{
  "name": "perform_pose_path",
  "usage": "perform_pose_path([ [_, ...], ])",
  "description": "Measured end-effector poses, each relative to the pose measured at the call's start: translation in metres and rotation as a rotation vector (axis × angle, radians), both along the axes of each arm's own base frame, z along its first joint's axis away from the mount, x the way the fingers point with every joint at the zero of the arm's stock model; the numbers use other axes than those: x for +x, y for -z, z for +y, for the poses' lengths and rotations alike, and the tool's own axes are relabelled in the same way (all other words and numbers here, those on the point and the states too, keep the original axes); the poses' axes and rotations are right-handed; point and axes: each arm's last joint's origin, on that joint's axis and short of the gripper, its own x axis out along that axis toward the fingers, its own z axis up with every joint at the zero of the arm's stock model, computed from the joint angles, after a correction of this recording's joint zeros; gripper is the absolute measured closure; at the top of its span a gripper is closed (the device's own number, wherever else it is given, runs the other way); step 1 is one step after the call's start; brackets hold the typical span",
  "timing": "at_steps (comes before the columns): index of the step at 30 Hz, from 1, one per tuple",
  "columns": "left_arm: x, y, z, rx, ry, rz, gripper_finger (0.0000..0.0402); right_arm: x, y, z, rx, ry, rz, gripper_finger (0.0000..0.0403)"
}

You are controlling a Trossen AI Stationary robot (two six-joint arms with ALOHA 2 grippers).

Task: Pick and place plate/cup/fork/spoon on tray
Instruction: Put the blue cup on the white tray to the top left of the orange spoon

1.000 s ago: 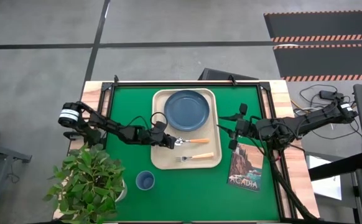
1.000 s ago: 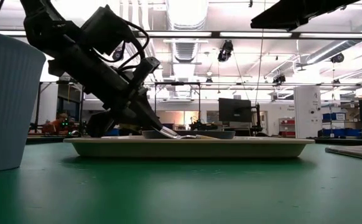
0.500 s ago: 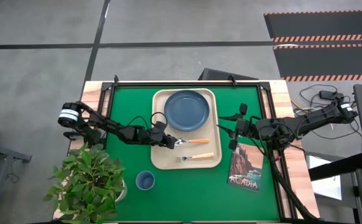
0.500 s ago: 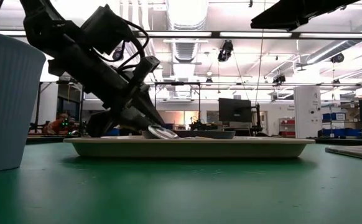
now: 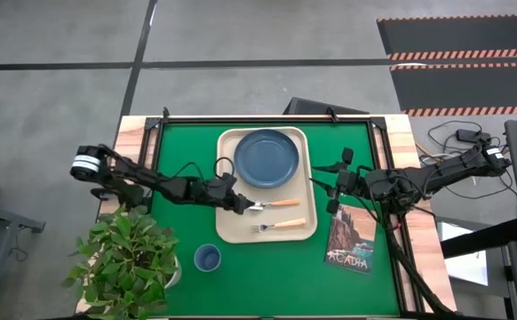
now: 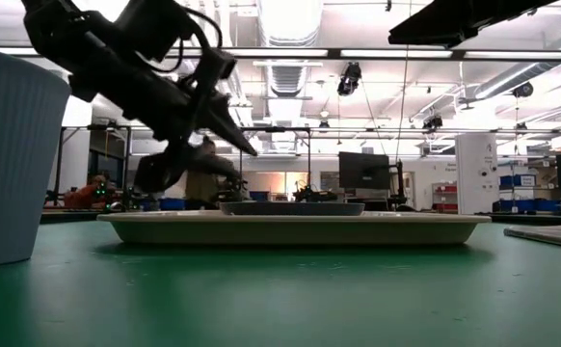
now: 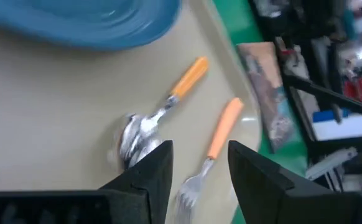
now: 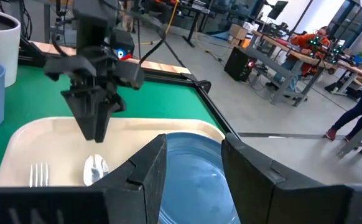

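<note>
Two dark grippers flank the cream rectangular tray (image 5: 226, 227). Left gripper (image 5: 241, 205), jaws parted and empty, hovers just above the wooden-handled spoon (image 5: 271, 204); the wooden-handled fork (image 5: 278, 225) lies just beyond. Farther right, the right gripper (image 5: 326, 185) waits, parted, beside the tray, facing the round dusty-blue plate (image 5: 266, 158).

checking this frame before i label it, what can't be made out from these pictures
- Cup: in the low view it may be the big pale shape cut off by the left edge; too close to be sure.
- Spoon: its bowl is motion-blurred in the left wrist view; the tray rim hides it in the low view.
- Fork: its tines are partly hidden behind the left gripper there.
- Right gripper: its fingertips are cut off by the right wrist picture's edge.
</note>
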Motion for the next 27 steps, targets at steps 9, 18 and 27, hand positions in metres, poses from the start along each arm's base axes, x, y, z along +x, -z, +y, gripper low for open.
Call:
perform_pose_path([
  [9, -0.008, -0.027, 0.001, 0.245, 0.121, -0.09, 0.0265, 0.0, 0.0, 0.0, 0.0, -0.001, 0.002, 0.0262],
  [18, -0.013, -0.043, 0.001, 0.526, 0.238, -0.13, 0.0265, 0.0, 0.003, 0.0, 0.053, 0.0, 0.005, 0.0262],
  [27, -0.02, -0.058, 0.002, 0.769, 0.322, -0.169, 0.0265, 0.005, 0.03, 0.014, 0.475, -0.267, 0.085, 0.0262],
])
